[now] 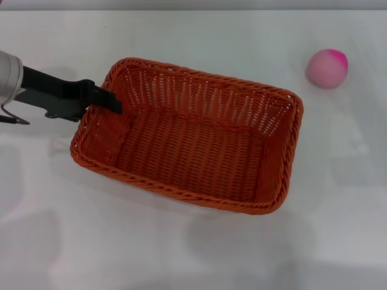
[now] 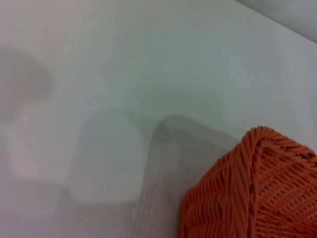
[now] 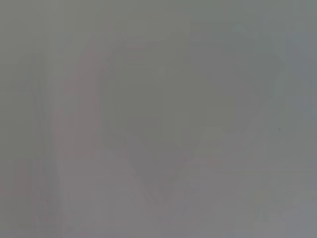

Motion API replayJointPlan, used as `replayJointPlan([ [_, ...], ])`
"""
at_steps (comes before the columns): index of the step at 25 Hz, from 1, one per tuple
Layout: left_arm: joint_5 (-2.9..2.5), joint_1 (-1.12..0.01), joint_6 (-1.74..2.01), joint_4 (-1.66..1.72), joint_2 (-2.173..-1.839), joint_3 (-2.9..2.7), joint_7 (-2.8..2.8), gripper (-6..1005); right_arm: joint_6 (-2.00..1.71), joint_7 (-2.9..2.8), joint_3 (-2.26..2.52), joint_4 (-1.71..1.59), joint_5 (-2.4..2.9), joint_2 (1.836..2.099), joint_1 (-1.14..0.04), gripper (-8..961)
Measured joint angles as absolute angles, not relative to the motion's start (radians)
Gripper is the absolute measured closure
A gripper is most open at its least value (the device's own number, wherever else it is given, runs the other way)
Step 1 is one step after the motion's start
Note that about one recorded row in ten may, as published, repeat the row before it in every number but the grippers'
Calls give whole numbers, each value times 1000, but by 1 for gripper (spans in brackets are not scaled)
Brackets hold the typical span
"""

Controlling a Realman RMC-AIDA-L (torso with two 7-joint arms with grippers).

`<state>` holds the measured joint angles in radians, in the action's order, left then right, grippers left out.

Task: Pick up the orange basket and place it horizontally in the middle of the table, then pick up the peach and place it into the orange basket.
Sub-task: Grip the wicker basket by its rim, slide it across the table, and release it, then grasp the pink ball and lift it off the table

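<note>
The orange basket sits slanted across the middle of the white table, its long side running from far left to near right. My left gripper reaches in from the left and is opening at the basket's left short rim, one black finger showing inside the wall. A shadow offset toward the front lies beside the basket, which rests on the table. One corner of the basket shows in the left wrist view, with its shadow beside it. The pink peach lies at the far right, apart from the basket. My right gripper is out of view.
Bare white tabletop surrounds the basket on every side. The right wrist view holds only plain grey surface with faint shadows.
</note>
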<state>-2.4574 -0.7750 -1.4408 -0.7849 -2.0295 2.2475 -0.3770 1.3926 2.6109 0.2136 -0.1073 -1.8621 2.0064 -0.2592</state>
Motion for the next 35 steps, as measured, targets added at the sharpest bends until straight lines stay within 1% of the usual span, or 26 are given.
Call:
replayJointPlan([
  [4, -2453, -775, -1452, -773, -2027, 2253, -391, 390, 1393, 2611, 214, -107, -1864, 2006, -259, 95],
  [8, -2431, -770, -1464, -777, -2026, 2259, -427, 279, 1394, 2609, 217, -107, -1863, 2006, -261, 95],
  [12, -2381, -745, -1456, -783, -2015, 2260, -488, 168, 1399, 2595, 244, -118, -1859, 2005, -261, 95],
  [17, -2317, -702, -1441, -812, -2005, 2294, -605, 123, 1389, 2544, 301, -170, -1858, 2001, -257, 95],
  [20, -2265, -655, -1419, -835, -2010, 2371, -741, 121, 1358, 2465, 382, -254, -1853, 1999, -248, 95],
  [25, -2114, -558, -1355, -838, -2017, 2458, -977, 120, 1315, 2223, 475, -461, -1751, 1982, -237, 96],
  [28, -1987, -492, -1337, -839, -2020, 2475, -1133, 121, 1313, 2040, 481, -609, -1631, 1982, -247, 96],
  [32, -1799, -395, -1312, -831, -2035, 2477, -1381, 121, 1305, 1824, 486, -797, -1436, 1994, -287, 96],
  [35, -1675, -321, -1307, -827, -2060, 2478, -1558, 122, 1289, 1678, 504, -888, -1281, 1997, -340, 96],
])
